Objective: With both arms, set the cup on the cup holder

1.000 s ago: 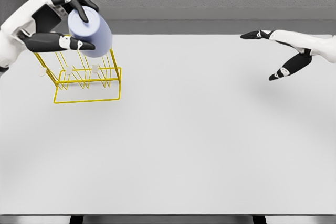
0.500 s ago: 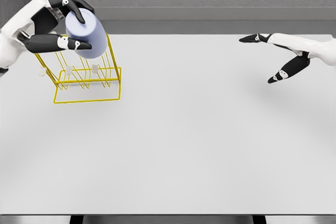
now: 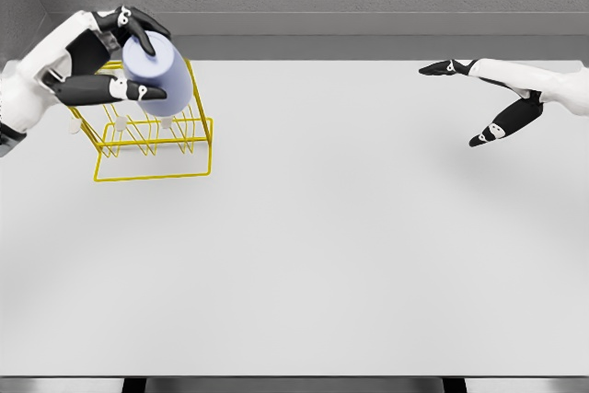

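Cup (image 3: 158, 78) in left hand (image 3: 101, 60) over yellow rack (image 3: 152, 146)

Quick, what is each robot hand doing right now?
Left robot hand: closed around the lavender cup, over the yellow cup holder.
Right robot hand: open, holding nothing.

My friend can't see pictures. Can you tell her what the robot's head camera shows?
The robot's left hand holds a pale blue cup over a yellow wire cup holder at the white table's far left. Its right hand hovers open at the far right, holding nothing.
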{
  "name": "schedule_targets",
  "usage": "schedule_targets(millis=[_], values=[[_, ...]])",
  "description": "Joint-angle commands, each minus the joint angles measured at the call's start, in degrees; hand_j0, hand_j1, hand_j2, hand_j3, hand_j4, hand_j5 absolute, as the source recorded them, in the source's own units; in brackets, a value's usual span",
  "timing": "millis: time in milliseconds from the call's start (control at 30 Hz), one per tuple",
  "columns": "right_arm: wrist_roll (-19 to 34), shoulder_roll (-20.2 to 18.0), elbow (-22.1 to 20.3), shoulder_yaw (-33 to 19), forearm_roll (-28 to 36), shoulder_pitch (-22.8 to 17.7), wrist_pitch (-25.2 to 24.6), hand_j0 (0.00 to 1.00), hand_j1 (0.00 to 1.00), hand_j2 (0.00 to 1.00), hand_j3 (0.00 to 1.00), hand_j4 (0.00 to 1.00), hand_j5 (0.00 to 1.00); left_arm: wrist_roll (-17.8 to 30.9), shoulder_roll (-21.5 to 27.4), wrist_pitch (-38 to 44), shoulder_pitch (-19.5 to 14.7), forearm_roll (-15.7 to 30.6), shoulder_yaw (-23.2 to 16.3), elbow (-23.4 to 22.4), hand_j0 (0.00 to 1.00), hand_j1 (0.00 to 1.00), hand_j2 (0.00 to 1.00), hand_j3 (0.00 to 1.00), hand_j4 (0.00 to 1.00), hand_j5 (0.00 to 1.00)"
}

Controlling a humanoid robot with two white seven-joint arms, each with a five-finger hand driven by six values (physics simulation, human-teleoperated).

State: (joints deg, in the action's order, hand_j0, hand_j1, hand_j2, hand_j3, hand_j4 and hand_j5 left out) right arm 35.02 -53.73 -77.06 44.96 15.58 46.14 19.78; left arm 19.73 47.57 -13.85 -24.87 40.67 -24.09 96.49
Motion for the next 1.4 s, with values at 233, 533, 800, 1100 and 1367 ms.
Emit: schedule_targets(millis=[233,533,800,1100,1367], values=[[0.0,-0.1,0.0,0.0,0.3,0.0,-0.1,1.00,1.00,1.00,1.00,1.00,1.00,0.0,0.1,0.1,0.7,0.3,0.1,-0.1,0.33,0.33,0.33,0.33,0.33,0.33],[0.0,-0.1,0.0,0.0,0.3,0.0,-0.1,1.00,1.00,1.00,1.00,1.00,1.00,0.0,0.0,0.1,1.8,0.2,0.0,-1.7,0.33,0.33,0.33,0.33,0.33,0.33],[0.0,-0.1,0.0,0.0,0.3,0.0,-0.1,1.00,1.00,1.00,1.00,1.00,1.00,0.0,0.1,0.1,1.8,0.2,0.0,-3.6,0.33,0.33,0.33,0.33,0.33,0.33],[0.0,-0.1,0.0,0.0,0.3,0.0,-0.1,1.00,1.00,1.00,1.00,1.00,1.00,0.2,0.1,-0.6,1.8,0.2,-0.1,-3.1,0.55,0.55,0.55,0.55,0.55,0.55],[0.0,-0.1,0.0,0.0,0.3,0.0,-0.1,1.00,1.00,1.00,1.00,1.00,1.00,0.2,0.1,-0.6,1.9,0.1,-0.1,-2.5,0.77,0.77,0.77,0.77,0.77,0.77]])
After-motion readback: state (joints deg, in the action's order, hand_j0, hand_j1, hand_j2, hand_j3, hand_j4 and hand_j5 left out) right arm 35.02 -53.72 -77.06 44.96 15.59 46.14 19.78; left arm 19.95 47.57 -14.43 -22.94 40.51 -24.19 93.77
